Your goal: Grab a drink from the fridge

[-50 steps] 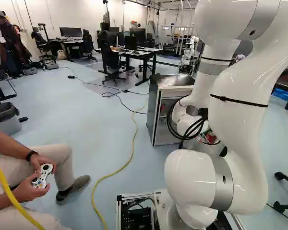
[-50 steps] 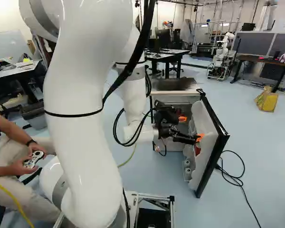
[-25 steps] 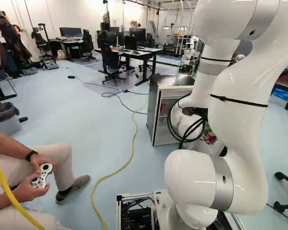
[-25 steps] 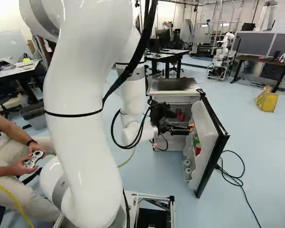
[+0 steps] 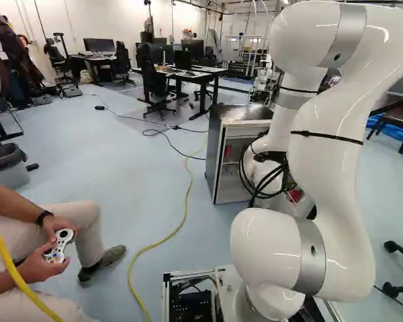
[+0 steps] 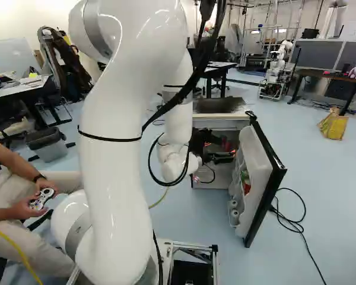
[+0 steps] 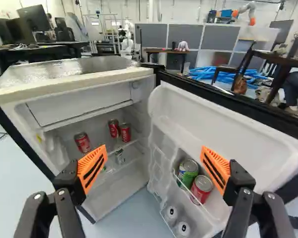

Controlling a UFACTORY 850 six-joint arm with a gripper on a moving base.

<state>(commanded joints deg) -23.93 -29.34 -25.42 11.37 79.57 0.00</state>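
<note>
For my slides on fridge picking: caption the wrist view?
Open gripper facing open fridge: three red cans inside, green can and red can in its door.

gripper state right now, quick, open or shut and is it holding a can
Gripper: open, its orange pads wide apart, with no can held between them.

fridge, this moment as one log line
fridge open | hand open, empty | green can, red can in door | three red cans inside

Lab: desks (image 5: pixel 213 70), another robot (image 6: pixel 279 64)
</note>
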